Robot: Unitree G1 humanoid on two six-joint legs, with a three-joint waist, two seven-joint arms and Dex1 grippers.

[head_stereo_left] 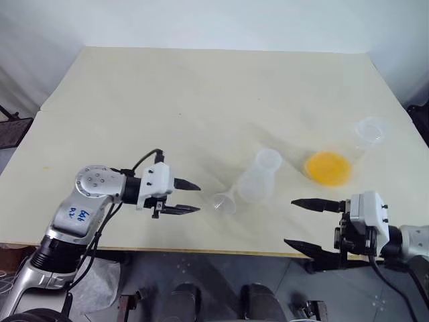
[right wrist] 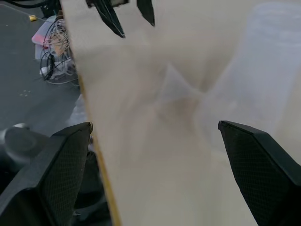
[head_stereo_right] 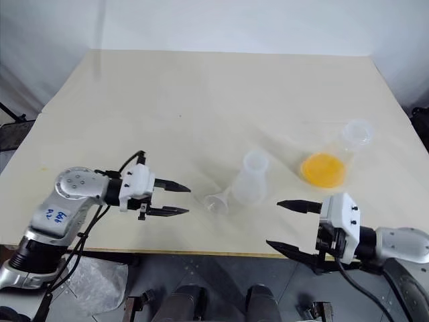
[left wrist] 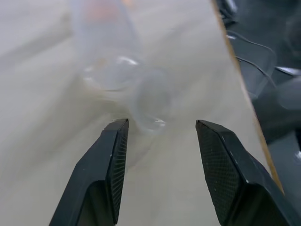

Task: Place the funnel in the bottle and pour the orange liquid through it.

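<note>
- Right gripper (head_stereo_left: 300, 225), at the lower right of the frame over the table's near edge: its jaws are spread wide, nothing is held, and both black fingers point toward the frame's left.
- Left gripper (head_stereo_left: 190, 198), at the lower left of centre: its jaws are parted to a moderate gap and nothing is gripped; the fingertips point right, toward the funnel, just short of it.
- Funnel (head_stereo_left: 225, 202), lying on its side on the table (head_stereo_left: 167, 94), just below centre: the open cup is turned toward the near edge, and the stem end is directed at the bottle's base. In the left wrist view the funnel (left wrist: 151, 100) is seen just ahead of the gap between the fingers.
- Bottle (head_stereo_left: 258, 178), at the centre of the frame: it is seen standing upright, base beside the funnel and rim toward the upper right.
- Orange liquid (head_stereo_left: 327, 167), right of centre: a round orange patch is seen in the base of a second, clearer flask (head_stereo_left: 371, 131), whose mouth is at the upper right.
</note>
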